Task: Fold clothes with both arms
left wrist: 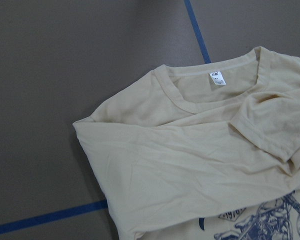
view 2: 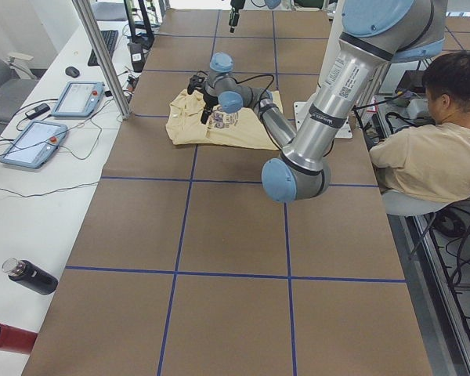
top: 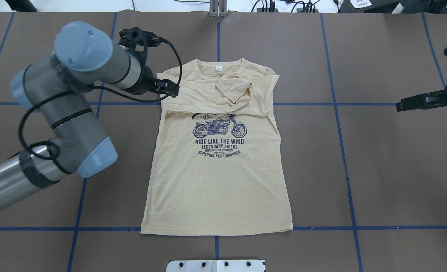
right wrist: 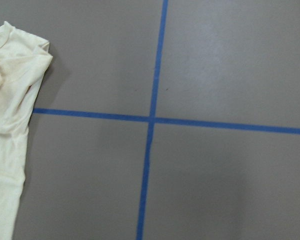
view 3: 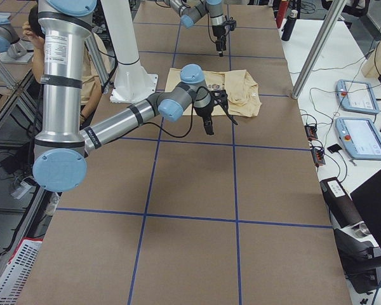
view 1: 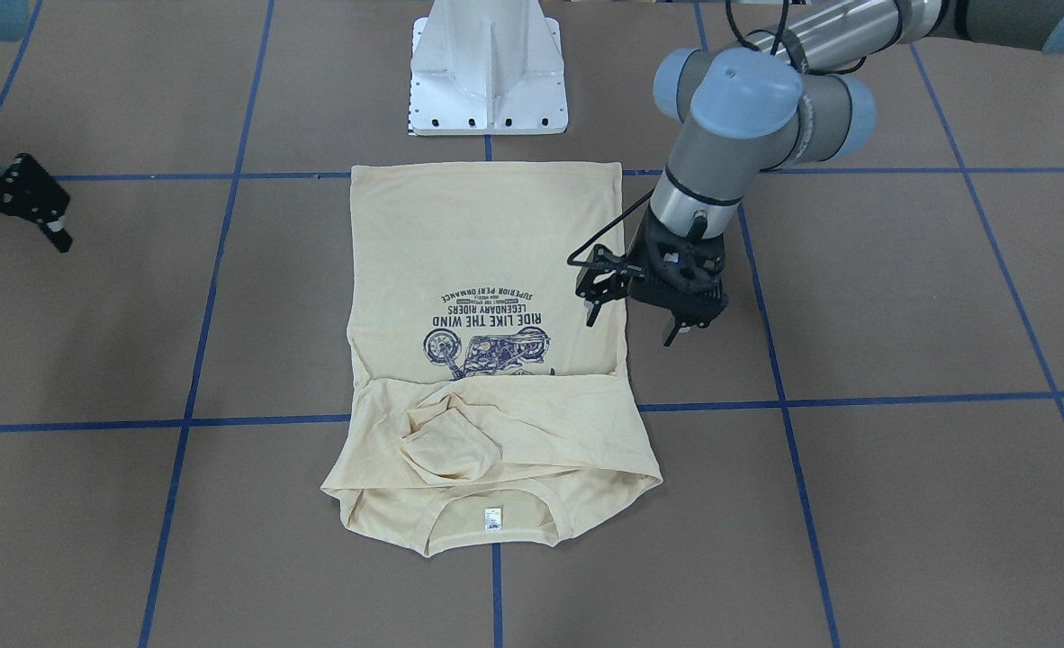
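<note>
Shirt (top: pixel 216 181) flat on table (top: pixel 390 170) centre, print (top: pixel 219 139) up. Hem near the pedestal (view 1: pixel 487 72), collar on the far side with white label (top: pixel 219 68) showing. Both sleeves (top: pixel 233 88) folded in across the chest, bunched, covering the top of the print. Body smooth, slight wrinkles.

Left tool (view 1: pixel 631 326) hangs above the shirt's left edge, level with the print; fingers spread, nothing between them. Its wrist view looks down on collar, label and folded sleeve.

Right tool (view 1: pixel 10 245) well apart from the shirt, out over bare table on the right; fingers spread, holding nothing. Its wrist view shows only a shirt edge and blue tape lines (right wrist: pixel 152 120).

Person (view 2: pixel 431 149) sits beside the table in the left side view.
</note>
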Controlling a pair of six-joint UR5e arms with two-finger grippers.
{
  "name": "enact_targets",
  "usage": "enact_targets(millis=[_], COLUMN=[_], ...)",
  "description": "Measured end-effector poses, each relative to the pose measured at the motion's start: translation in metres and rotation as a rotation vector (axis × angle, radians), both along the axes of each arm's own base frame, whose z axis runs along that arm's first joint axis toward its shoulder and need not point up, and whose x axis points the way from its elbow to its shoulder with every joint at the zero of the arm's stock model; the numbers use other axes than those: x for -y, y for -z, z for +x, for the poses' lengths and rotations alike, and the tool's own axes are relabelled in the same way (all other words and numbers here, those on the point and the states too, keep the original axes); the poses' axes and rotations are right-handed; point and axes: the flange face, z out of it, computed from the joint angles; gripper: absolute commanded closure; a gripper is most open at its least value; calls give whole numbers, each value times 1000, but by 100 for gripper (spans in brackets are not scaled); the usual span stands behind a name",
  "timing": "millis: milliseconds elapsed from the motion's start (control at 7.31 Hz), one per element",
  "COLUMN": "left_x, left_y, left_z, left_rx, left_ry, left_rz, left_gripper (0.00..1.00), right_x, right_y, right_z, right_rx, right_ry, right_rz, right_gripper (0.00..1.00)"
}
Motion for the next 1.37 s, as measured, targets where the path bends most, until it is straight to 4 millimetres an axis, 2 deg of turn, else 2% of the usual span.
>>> enact_targets(millis=[137, 273, 547, 684, 820, 957, 1094, 1367], left_x=[-33, -67, -134, -161, -182, -199, -210, -225], left_y=[-13, -23, -30, -33, -40, -51, -59, -69], left_z=[0, 10, 47, 63, 74, 81, 85, 90], left_rx=[2, 6, -9, -11, -4, 12, 25, 44], left_ry=[-18, -19, -27, -26, -31, -35, -37, -53], left_rz=[-6, -29, -111, -141, -166, -182, -190, -202], left_gripper=[0, 0, 0, 2, 10, 23, 31, 36], right_x=[-28, -63, -135, -161, -179, -189, -193, -194], right_y=[17, 28, 31, 30, 31, 33, 36, 60], right_z=[-35, -71, -131, -150, -161, -168, -173, -191], right_rx=[26, 35, 22, 7, -4, -5, -4, -12], right_ry=[-30, -61, -113, -136, -144, -146, -148, -150], right_rz=[-42, -73, -102, -110, -112, -113, -110, -109], right_gripper=[1, 1, 2, 2, 2, 2, 2, 1])
